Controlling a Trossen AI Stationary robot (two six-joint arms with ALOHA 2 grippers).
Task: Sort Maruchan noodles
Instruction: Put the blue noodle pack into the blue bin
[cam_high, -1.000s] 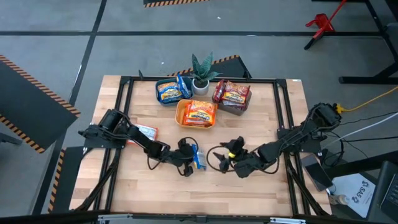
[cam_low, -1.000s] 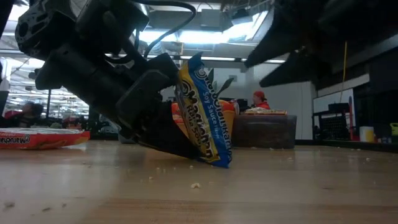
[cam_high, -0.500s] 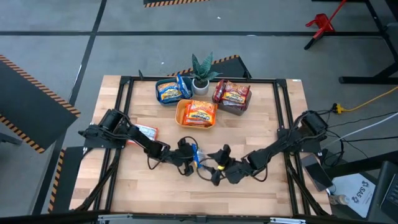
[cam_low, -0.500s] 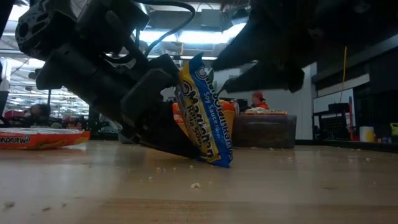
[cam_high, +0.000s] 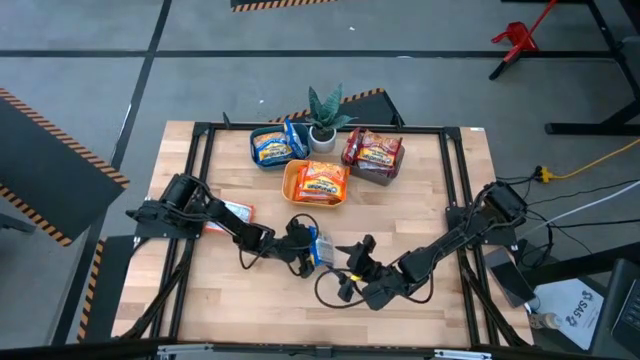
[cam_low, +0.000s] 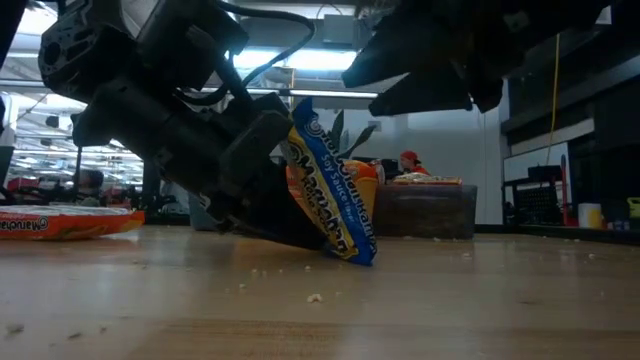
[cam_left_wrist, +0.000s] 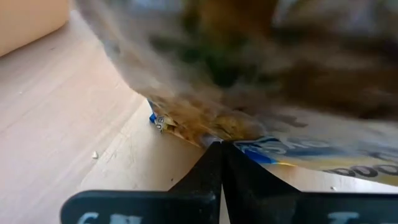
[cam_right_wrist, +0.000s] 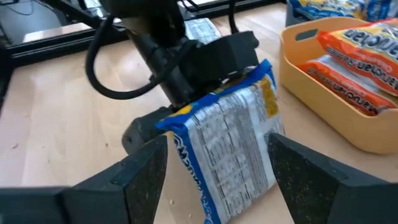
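A yellow-and-blue Maruchan packet (cam_high: 319, 247) stands tilted on the table's middle, also seen in the low view (cam_low: 335, 195) and right wrist view (cam_right_wrist: 233, 146). My left gripper (cam_high: 304, 245) reaches in from the table's left and is shut on it. My right gripper (cam_high: 348, 274) is open, just to the near right of the packet and above the table (cam_low: 430, 70); in its wrist view (cam_right_wrist: 217, 143) its fingers frame the packet without touching. A red-and-white packet (cam_high: 233, 212) lies flat on the table under the left arm. My left gripper pinches the packet's edge (cam_left_wrist: 205, 138) between its two shut fingers (cam_left_wrist: 211, 163). It comes slanting down from the table's left. The packet leans tilted, its lower corner (cam_low: 363, 257) resting on the table.
At the far side stand a teal bin (cam_high: 255, 137), an orange bin (cam_high: 290, 180) and a grey bin (cam_high: 385, 175), each holding packets, with a potted plant (cam_high: 323, 112) between them. Bare wood lies along the near edge (cam_high: 300, 320). People show in the room behind.
My right gripper has moved toward the table's left and near edge, coming up close to the held packet, its fingers staying apart. My left gripper has kept its hold; the packet leans slightly more in the low view.
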